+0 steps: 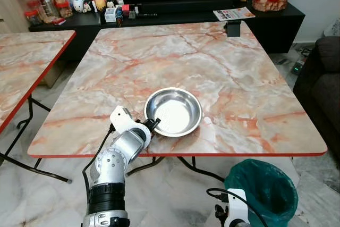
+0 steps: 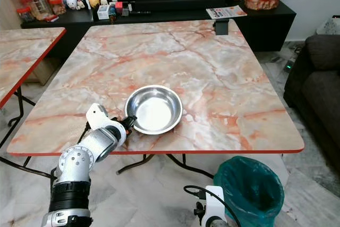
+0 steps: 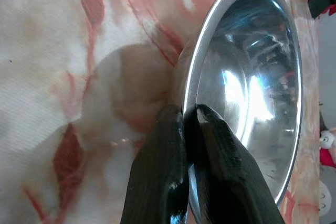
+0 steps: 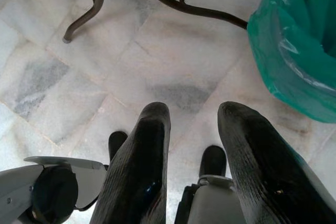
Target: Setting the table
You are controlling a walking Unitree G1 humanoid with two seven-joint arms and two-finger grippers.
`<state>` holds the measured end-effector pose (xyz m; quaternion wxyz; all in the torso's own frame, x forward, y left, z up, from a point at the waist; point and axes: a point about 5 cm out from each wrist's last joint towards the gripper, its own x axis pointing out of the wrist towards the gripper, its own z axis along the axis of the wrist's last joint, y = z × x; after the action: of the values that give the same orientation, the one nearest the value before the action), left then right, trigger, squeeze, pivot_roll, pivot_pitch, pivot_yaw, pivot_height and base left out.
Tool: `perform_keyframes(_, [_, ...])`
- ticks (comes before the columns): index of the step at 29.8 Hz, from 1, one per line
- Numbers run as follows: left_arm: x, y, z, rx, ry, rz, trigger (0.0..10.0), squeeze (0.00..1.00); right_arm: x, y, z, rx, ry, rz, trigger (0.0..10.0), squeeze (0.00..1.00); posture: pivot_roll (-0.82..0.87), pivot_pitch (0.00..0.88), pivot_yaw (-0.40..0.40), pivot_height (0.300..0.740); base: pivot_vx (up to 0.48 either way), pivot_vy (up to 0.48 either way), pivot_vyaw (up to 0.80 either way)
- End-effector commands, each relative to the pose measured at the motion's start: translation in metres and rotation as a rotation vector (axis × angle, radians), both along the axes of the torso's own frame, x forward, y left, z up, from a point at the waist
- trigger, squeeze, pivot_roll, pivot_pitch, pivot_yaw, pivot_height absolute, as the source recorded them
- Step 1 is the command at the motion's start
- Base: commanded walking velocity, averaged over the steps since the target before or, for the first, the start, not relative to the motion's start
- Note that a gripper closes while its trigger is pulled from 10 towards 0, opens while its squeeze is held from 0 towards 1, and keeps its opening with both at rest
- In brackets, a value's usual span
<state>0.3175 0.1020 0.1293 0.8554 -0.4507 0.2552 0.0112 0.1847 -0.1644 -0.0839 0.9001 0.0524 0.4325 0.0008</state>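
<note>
A shiny steel bowl (image 1: 173,111) rests on the marble-patterned table (image 1: 212,73), close to its near edge. My left gripper (image 1: 152,124) is shut on the bowl's near-left rim; in the left wrist view its two black fingers (image 3: 173,156) pinch the rim of the steel bowl (image 3: 252,77) between them. My right gripper (image 4: 193,129) hangs low beside the table with its fingers apart over the floor, holding nothing.
A green-lined bin (image 1: 263,187) stands on the floor at the near right of the table. A second marble table (image 1: 26,62) is to the left. A dark couch (image 1: 324,83) is on the right. Behind, a black TV console (image 1: 180,17) carries jars and figurines.
</note>
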Motion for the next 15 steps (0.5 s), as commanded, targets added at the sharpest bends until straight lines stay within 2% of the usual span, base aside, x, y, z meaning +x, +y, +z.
perform_keyframes(1, [-0.006, -0.0178, 0.004, -0.092, 0.008, -0.024, 10.0, 0.0, -0.002, 0.0025, -0.0013, 0.008, 0.013, -0.006, 10.0, 0.0, 0.08, 0.017, 0.076, 0.74, 0.0, 0.0, 0.0])
perform_keyframes(15, [-0.01, -0.0159, 0.0027, -0.072, 0.046, -0.039, 10.0, 0.0, -0.0028, 0.0032, -0.0018, 0.011, 0.015, -0.01, 10.0, 0.0, 0.08, 0.017, 0.078, 0.74, 0.0, 0.0, 0.0])
